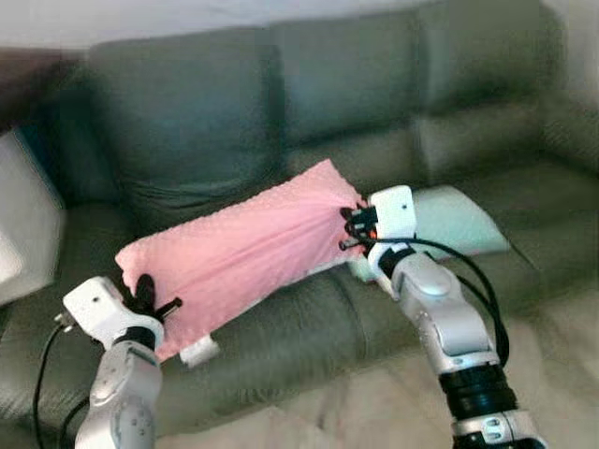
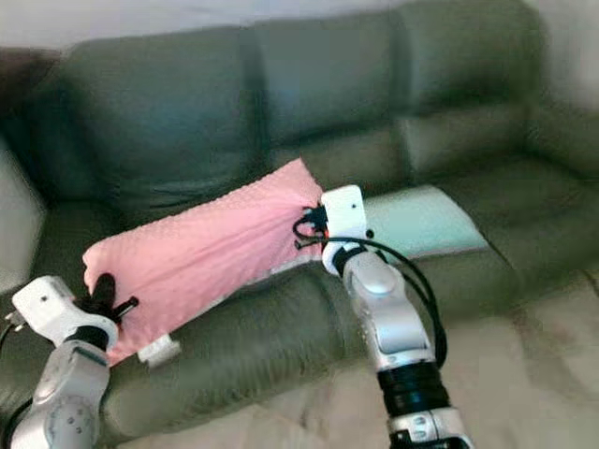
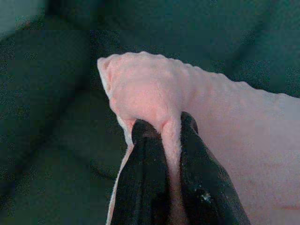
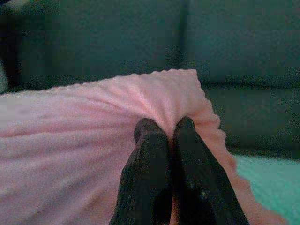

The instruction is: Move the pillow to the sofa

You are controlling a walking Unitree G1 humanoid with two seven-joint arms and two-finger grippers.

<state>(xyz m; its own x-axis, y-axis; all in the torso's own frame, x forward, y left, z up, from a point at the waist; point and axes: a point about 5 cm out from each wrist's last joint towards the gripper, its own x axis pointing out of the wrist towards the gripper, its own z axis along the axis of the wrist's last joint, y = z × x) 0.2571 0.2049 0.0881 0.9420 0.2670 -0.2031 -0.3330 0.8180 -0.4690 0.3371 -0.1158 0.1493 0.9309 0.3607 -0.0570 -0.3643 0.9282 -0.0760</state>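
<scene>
1. Now the pink pillow (image 1: 243,253) hangs stretched between both arms just above the seat of the dark green sofa (image 1: 197,103); the left tool (image 1: 150,297) pinches its near-left corner and the right tool (image 1: 354,229) pinches its far-right end.
2. To finish well, I judge both arms should lower together, keeping the pillow level, then let go only once it rests on the seat, clear of the pale cushion (image 1: 459,220) beside it.
3. Each wrist view shows what the head views blur: fabric bunched tight between closed black fingers (image 3: 145,178), and likewise on the right (image 4: 187,173).
4. Only the head views reveal the sofa's front edge and the pale floor (image 2: 524,374).
</scene>
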